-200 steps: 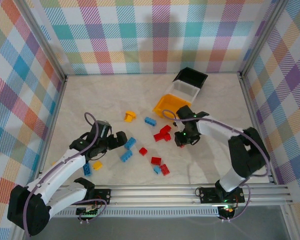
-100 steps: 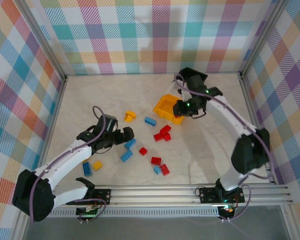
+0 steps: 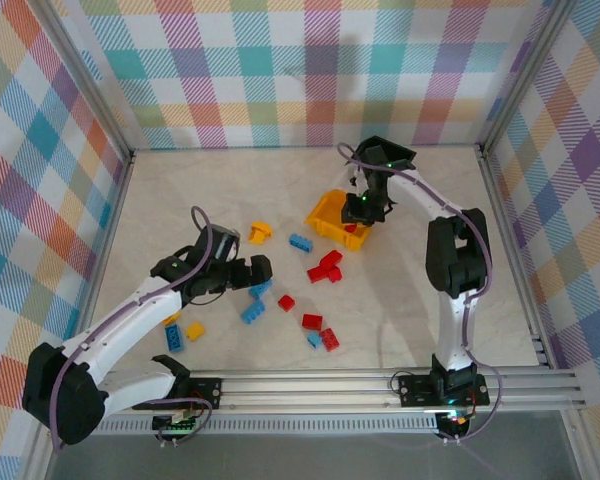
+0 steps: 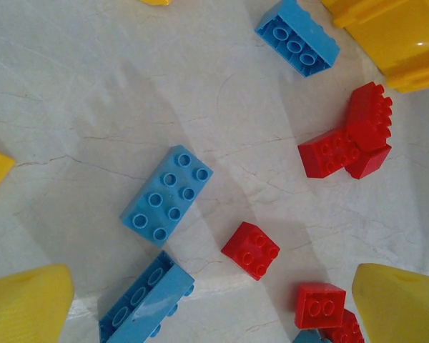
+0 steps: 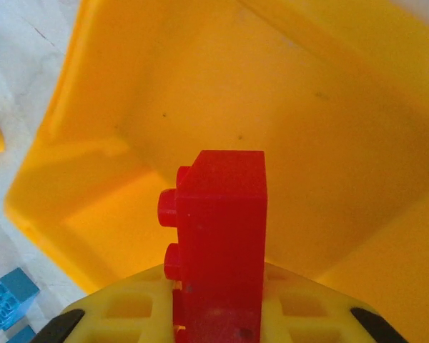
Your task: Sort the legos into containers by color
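Pale marbled tabletop [image 3: 180, 200], walled in by plaid panels, carries the whole scene. Over it, one red brick [image 5: 222, 236] is pinched on end between the pads of the right gripper [image 5: 218, 318], with its studs facing left in the right wrist view. It hangs above the open mouth of the yellow-orange bin [image 5: 200, 86]; it seems to be clear of the bin's floor, though the angle makes that hard to judge. From above, this bin [image 3: 327, 212] sits at the near end of a row that runs back to the black bin [image 3: 398, 155], with the right arm reaching across the middle of the row.

Loose legos lie scattered on the table in front of the bins. A red cluster [image 3: 327, 266] is nearest, with a blue brick [image 3: 300, 242] and a yellow piece [image 3: 259, 233] to its left. Single red bricks [image 3: 286, 302] lie nearer the bases.

The left gripper [image 3: 254, 274] hovers with jaws spread wide and nothing between them. Its yellow fingers [image 4: 25, 307] frame a blue eight-stud brick [image 4: 166, 194] and a small red brick [image 4: 251, 250] lying apart on the table.
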Controlling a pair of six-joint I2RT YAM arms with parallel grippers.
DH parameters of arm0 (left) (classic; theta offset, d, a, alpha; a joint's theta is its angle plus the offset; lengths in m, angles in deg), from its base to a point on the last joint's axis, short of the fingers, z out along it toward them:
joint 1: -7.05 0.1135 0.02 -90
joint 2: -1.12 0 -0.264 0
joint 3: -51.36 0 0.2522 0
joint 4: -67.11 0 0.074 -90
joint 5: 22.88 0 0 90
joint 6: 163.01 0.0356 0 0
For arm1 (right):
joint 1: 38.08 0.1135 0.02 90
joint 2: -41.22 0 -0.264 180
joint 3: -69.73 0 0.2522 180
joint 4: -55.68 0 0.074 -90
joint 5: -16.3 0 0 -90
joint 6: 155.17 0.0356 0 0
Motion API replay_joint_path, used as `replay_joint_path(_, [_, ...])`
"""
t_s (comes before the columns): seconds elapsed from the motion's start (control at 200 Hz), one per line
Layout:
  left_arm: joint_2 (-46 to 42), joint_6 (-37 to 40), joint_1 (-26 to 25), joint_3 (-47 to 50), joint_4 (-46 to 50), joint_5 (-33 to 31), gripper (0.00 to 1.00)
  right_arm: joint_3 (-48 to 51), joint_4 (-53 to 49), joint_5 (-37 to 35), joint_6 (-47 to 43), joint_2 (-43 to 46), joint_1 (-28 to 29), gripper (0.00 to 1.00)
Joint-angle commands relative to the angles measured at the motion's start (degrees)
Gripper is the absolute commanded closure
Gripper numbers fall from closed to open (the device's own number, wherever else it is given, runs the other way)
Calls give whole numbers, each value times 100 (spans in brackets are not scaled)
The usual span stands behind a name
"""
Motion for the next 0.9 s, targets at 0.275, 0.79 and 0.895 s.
replay_joint_path(0.275, [638, 299, -65, -186, -231, 239, 0, -38, -347, -75, -78, 806, 13, 45])
replay_joint_path(0.79, [1100, 246, -49, -350, -68, -253, 0, 4031, -359, 548, 1, 3763, 2178, 36])
replay_joint_path(0.895, [931, 131, -48, -188, -97, -256, 0, 4471, -243, 329, 109, 3822, 2702, 37])
